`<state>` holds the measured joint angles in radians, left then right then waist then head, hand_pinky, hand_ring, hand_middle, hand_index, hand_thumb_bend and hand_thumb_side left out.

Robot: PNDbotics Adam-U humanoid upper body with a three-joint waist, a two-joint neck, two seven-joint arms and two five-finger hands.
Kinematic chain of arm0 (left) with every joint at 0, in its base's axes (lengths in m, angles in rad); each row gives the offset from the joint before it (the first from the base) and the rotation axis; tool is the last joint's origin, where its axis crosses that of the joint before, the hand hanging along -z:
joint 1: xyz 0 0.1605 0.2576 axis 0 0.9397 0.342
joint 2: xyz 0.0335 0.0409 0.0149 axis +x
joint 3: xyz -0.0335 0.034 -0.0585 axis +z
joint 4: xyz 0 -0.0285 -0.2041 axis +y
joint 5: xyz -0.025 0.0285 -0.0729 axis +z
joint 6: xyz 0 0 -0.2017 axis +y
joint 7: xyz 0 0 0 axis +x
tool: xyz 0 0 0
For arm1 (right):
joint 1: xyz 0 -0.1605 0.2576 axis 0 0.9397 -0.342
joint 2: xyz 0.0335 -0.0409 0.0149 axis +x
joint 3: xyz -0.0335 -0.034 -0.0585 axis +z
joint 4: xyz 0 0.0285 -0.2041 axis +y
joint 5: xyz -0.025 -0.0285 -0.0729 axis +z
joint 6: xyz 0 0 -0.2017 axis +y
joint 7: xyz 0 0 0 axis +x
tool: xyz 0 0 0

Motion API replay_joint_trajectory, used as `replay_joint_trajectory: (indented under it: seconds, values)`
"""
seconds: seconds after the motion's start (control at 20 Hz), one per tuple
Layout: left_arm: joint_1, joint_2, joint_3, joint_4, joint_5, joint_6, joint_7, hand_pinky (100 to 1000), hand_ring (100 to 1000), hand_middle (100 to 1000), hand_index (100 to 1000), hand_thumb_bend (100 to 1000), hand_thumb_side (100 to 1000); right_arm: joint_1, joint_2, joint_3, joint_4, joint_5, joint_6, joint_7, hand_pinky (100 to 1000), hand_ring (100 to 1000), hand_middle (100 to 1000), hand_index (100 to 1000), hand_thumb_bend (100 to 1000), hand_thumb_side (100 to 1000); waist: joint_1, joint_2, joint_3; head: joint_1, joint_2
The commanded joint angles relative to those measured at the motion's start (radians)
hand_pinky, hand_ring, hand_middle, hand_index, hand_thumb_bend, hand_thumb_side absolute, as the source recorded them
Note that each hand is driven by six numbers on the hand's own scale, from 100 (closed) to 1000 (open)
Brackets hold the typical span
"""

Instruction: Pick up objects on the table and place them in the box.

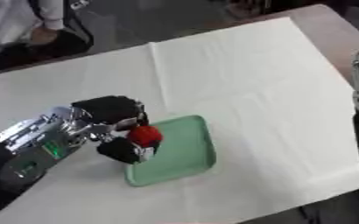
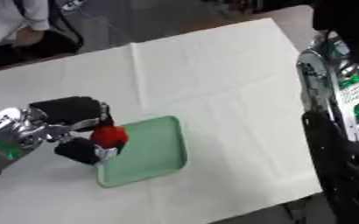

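1. we are curling our left hand (image 1: 114, 118) round a red object (image 1: 145, 135), holding it over the left edge of the green tray (image 1: 186, 153).
2. the right eye view is showing far more of our right arm (image 2: 336, 87); its hand's state we cannot tell.

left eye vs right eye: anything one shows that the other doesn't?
Only the left eye view: more of the left forearm, silver with a green light, reaching to the lower left corner.

Only the right eye view: much more of the right arm, with its green-lit silver panels; the left eye view catches just a sliver at its right edge.

Both: the left robot hand curled round a red object over the left edge of the green tray, on the white cloth. The right robot hand shows in part, only in the right eye view.
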<state>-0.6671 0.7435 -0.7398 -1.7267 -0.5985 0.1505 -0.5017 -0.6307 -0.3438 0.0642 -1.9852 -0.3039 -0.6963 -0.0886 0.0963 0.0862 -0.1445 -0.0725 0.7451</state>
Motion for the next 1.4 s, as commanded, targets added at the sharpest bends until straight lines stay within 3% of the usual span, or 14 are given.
replay_joint_trajectory:
  seconds: [0.05, 0.55, 0.75, 0.8, 0.85, 0.9, 1.05, 1.1, 1.2, 1.25, 1.3, 1.4]
  values:
    - [-0.002, 0.026, 0.004, -0.005, 0.001, -0.008, 0.018, 100, 100, 100, 357, 100, 660, -0.011, -0.017, -0.008, -0.015, 0.006, -0.001, -0.006, 209, 367, 421, 475, 100, 503, -0.005, -0.012, -0.001, -0.011, 0.001]
    - [0.017, -0.012, -0.014, 0.039, -0.092, -0.074, 0.083, 100, 100, 100, 370, 100, 670, -0.01, -0.016, -0.008, -0.015, 0.008, 0.001, -0.011, 209, 369, 423, 475, 100, 503, -0.003, -0.018, 0.006, -0.015, 0.017]
    - [0.031, -0.019, -0.01, 0.055, -0.141, -0.085, 0.106, 100, 100, 261, 412, 100, 752, -0.009, -0.016, -0.01, -0.015, 0.01, 0.001, -0.013, 208, 369, 423, 475, 100, 503, -0.003, -0.021, 0.009, -0.026, 0.011]
    - [0.026, -0.017, -0.013, 0.056, -0.147, -0.089, 0.098, 100, 100, 368, 435, 100, 779, -0.009, -0.017, -0.009, -0.015, 0.011, 0.001, -0.013, 208, 369, 423, 475, 100, 503, -0.003, -0.022, 0.009, -0.027, 0.007]
    - [0.021, -0.017, -0.013, 0.055, -0.15, -0.092, 0.087, 100, 100, 368, 435, 100, 779, -0.009, -0.017, -0.009, -0.015, 0.011, 0.001, -0.013, 208, 369, 423, 475, 100, 503, -0.003, -0.022, 0.01, -0.029, 0.006]
    - [0.014, -0.015, -0.015, 0.053, -0.151, -0.095, 0.072, 100, 186, 461, 481, 100, 825, -0.009, -0.017, -0.008, -0.015, 0.011, 0.001, -0.013, 208, 369, 423, 475, 100, 503, -0.003, -0.022, 0.01, -0.03, 0.004]
    - [-0.019, -0.008, -0.011, 0.037, -0.153, -0.096, 0.016, 100, 229, 477, 515, 100, 888, -0.008, -0.018, -0.007, -0.015, 0.011, 0.002, -0.01, 209, 368, 422, 475, 100, 503, -0.003, -0.022, 0.01, -0.036, 0.001]
    - [-0.027, -0.007, -0.003, 0.025, -0.156, -0.092, 0.014, 101, 291, 514, 554, 100, 922, -0.008, -0.018, -0.006, -0.015, 0.01, 0.002, -0.01, 209, 368, 422, 475, 100, 504, -0.003, -0.021, 0.009, -0.038, 0.001]
    - [-0.035, -0.005, 0.021, -0.002, -0.177, -0.082, 0.032, 179, 346, 545, 586, 100, 1000, -0.008, -0.018, -0.006, -0.015, 0.009, 0.003, -0.008, 209, 368, 422, 475, 100, 503, -0.003, -0.02, 0.008, -0.042, 0.002]
    - [-0.035, -0.006, 0.032, -0.012, -0.192, -0.076, 0.047, 156, 337, 543, 582, 100, 969, -0.009, -0.018, -0.006, -0.015, 0.009, 0.003, -0.008, 209, 368, 422, 475, 100, 503, -0.002, -0.02, 0.008, -0.043, 0.003]
    - [-0.035, -0.009, 0.043, -0.018, -0.205, -0.069, 0.062, 335, 464, 623, 661, 100, 1000, -0.009, -0.017, -0.005, -0.015, 0.008, 0.003, -0.007, 209, 368, 422, 475, 100, 503, -0.003, -0.02, 0.008, -0.044, 0.003]
    - [-0.034, -0.021, 0.067, -0.021, -0.232, -0.058, 0.106, 369, 507, 643, 683, 100, 1000, -0.011, -0.015, -0.004, -0.015, 0.006, 0.003, -0.006, 209, 368, 422, 475, 100, 504, -0.003, -0.02, 0.006, -0.045, 0.001]
